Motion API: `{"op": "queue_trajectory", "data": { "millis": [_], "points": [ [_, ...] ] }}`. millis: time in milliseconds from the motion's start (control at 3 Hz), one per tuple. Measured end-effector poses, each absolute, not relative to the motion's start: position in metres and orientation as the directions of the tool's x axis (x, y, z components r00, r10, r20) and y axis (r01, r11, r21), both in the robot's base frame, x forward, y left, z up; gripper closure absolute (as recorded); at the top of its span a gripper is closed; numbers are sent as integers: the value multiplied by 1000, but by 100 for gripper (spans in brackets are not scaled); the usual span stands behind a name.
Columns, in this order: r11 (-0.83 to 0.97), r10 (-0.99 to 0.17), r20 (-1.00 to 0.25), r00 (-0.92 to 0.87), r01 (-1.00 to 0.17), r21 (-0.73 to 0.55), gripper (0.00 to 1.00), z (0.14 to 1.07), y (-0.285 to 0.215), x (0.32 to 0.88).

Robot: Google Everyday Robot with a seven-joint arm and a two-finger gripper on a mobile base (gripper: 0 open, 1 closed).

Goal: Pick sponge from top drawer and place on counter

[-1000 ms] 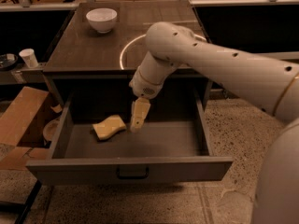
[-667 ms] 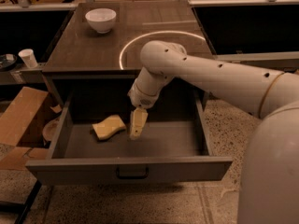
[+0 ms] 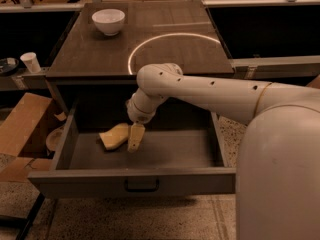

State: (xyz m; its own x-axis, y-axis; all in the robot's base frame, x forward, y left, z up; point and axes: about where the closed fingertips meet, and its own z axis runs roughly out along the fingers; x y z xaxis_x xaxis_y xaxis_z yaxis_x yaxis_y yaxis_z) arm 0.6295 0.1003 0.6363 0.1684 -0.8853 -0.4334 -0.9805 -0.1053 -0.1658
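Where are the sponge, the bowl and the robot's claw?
sponge [image 3: 114,136]: camera view, middle of its yellow top.
bowl [image 3: 108,22]: camera view, its white outer side.
claw [image 3: 134,143]: camera view, its tan tip, down in the drawer [image 3: 165,155] beside the sponge.

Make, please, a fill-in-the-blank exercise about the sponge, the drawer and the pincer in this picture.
1. The sponge lies in the top drawer, which stands ____.
2. The pincer is down inside the drawer, close beside the sponge, on its ____ side in the picture.
3. The bowl on the counter is ____ in colour.

Missing words: open; right; white.
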Motion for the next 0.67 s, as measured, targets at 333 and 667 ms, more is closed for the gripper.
{"op": "queue_trajectory", "data": {
  "millis": [333, 667],
  "points": [
    [-107, -880, -438, 185, -975, -196, 0, 630, 111, 637],
    [-108, -876, -441, 197, -970, -219, 0, 625, 119, 642]
  ]
}}
